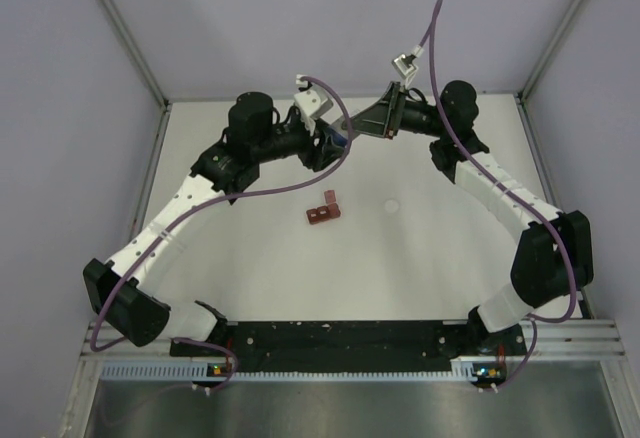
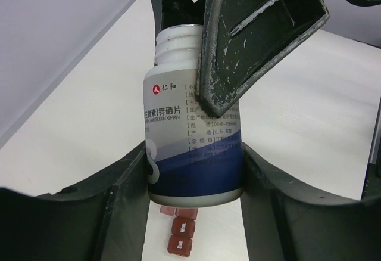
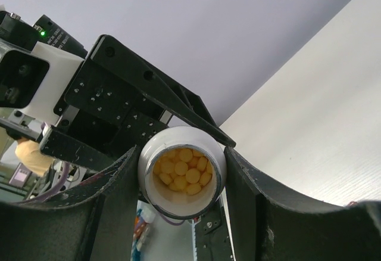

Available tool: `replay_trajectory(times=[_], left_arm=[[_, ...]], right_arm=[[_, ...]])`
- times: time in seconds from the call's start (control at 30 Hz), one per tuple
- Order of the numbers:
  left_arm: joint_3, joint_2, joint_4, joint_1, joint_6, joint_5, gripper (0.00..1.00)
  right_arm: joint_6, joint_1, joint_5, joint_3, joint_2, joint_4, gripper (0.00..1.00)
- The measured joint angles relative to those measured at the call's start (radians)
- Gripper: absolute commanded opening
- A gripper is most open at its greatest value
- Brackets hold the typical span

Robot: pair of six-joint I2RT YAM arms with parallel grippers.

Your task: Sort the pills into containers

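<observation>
Holding uncapped bottle [image 2: 190,148] aloft: right gripper [image 3: 181,154] clamped at its neck, left gripper [image 2: 195,154] closed on its base; pills [image 3: 181,168] inside, none seen elsewhere; containers [image 1: 323,210] on table [image 1: 420,258] below, one with its lid open; sorting apparently not begun.

bottle [image 2: 190,154]: white, dark blue curved band, red logo;
pills [image 3: 183,170]: yellow;
containers [image 1: 323,212]: dark red-brown;
table [image 1: 420,258]: white;
walls [image 1: 60,88]: pale lilac

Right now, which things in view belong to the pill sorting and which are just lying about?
Job:
pill bottle, open
yellow pills inside it
containers, red-brown

Lying about:
small white speck right of the containers, too small to identify
</observation>
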Motion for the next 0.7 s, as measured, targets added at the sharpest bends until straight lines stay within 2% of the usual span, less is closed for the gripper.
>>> replay_trajectory(times=[0.07,0.1,0.17,0.2,0.27,0.3,0.37,0.47,0.7], left_arm=[[0.000,0.000,0.000,0.001,0.000,0.001,0.39],[0.000,0.000,0.000,0.001,-0.002,0.002,0.26],[0.000,0.000,0.000,0.001,-0.003,0.003,0.03],[0.000,0.000,-0.001,0.001,-0.003,0.004,0.00],[0.000,0.000,-0.003,0.001,-0.002,0.004,0.00],[0.000,0.000,-0.005,0.001,-0.001,0.004,0.00],[0.000,0.001,-0.013,0.001,0.001,0.004,0.00],[-0.002,0.002,-0.019,0.001,0.003,0.004,0.00],[-0.020,0.000,-0.017,0.006,0.003,0.011,0.00]], right_arm=[[-0.003,-0.001,0.001,0.000,0.000,0.000,0.00],[-0.003,-0.001,0.001,-0.001,0.000,0.000,0.00],[-0.009,-0.001,0.000,-0.002,0.000,0.000,0.07],[-0.011,-0.001,0.000,-0.002,0.000,0.000,0.14],[-0.020,-0.001,0.000,-0.002,0.000,-0.004,0.25],[-0.027,-0.001,0.000,-0.002,-0.001,-0.011,0.36],[-0.048,0.000,0.001,-0.002,-0.007,-0.035,0.45],[-0.082,0.000,0.002,-0.002,-0.021,-0.077,0.57],[-0.194,-0.001,0.017,-0.002,-0.051,-0.174,0.74]])
